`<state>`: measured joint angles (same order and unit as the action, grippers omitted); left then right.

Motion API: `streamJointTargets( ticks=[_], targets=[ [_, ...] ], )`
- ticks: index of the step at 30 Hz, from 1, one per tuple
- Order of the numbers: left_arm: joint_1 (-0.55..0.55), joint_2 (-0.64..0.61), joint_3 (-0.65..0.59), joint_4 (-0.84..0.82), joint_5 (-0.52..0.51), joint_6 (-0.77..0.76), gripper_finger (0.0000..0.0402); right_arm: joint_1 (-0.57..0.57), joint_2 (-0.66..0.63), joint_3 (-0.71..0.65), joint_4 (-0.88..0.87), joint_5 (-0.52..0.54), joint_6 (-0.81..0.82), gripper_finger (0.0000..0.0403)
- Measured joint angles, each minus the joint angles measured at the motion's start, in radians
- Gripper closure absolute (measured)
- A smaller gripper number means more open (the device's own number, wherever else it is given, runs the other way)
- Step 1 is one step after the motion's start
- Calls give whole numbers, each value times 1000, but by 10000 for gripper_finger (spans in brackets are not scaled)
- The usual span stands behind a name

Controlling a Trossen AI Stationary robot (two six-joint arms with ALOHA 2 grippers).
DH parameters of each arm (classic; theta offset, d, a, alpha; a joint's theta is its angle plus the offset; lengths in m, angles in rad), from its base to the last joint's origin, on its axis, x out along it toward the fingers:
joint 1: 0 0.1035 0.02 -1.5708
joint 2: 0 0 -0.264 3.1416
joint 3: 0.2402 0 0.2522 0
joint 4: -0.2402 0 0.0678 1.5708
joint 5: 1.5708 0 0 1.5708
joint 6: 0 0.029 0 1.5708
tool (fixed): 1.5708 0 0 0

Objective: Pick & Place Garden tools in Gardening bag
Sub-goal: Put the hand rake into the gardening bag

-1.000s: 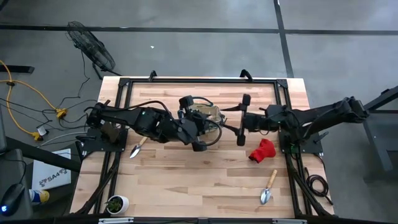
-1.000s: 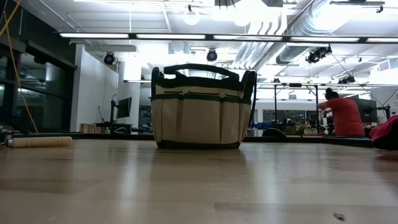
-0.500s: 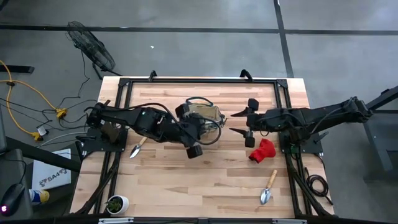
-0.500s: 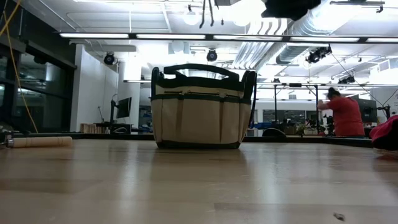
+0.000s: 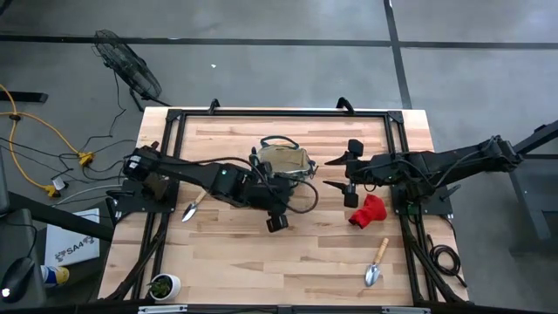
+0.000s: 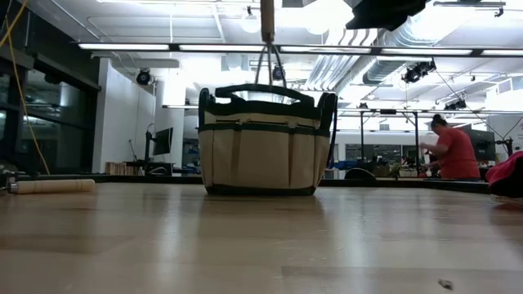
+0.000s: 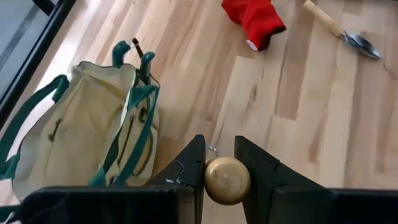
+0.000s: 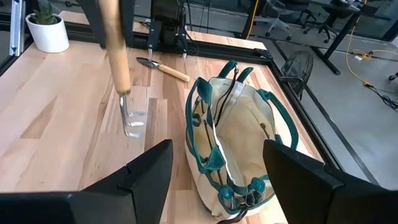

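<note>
The beige gardening bag (image 5: pixel 284 160) with green trim stands on its base at the table's middle, mouth up; it also shows in the low view (image 6: pixel 261 143). My left gripper (image 5: pixel 277 215) is just near of the bag, shut on the wooden-handled hand rake (image 8: pixel 116 53). The rake's metal tines (image 6: pixel 273 65) hang at about the height of the bag's top. My right gripper (image 5: pixel 337 173) is open and empty, to the right of the bag, its fingers pointing toward the bag (image 8: pixel 239 143). The pruning shears do not show plainly. My left gripper pinches the rake's wooden handle near its rounded top end (image 7: pixel 227 180) between its two fingers (image 7: pixel 193 165). The fingers point down and lie along the handle. The rake hangs upright below them, tines (image 8: pixel 132 119) down, lifted clear of the table.
A red glove (image 5: pixel 367 211) lies right of the middle. One trowel (image 5: pixel 376 264) lies near the near right corner, another (image 5: pixel 193 207) at the left. A small potted plant (image 5: pixel 163 284) stands at the near left corner. A person (image 6: pixel 453 151) stands in the room behind.
My left gripper has gone toward the table's near edge and down beside the bag, and the rake has come down into the low view. My right gripper has drawn back a little toward the table's right edge, away from the bag.
</note>
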<state>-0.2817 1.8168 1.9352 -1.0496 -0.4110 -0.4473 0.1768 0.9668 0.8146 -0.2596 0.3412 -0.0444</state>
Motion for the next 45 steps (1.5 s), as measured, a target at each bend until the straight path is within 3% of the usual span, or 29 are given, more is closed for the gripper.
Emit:
streamJointTargets(
  ticks=[8, 18, 45],
  targets=[
    [70, 0, -76, 51, -15, 65, 342, 0, 0, 0, 0, -4, 0, 160],
    [145, 0, -82, 75, 9, 145, 342, 0, 1, 0, -33, -4, -2, 160],
    [158, 13, -83, 50, 8, 182, 342, 0, 1, 0, -37, -3, -1, 160]
  ],
)
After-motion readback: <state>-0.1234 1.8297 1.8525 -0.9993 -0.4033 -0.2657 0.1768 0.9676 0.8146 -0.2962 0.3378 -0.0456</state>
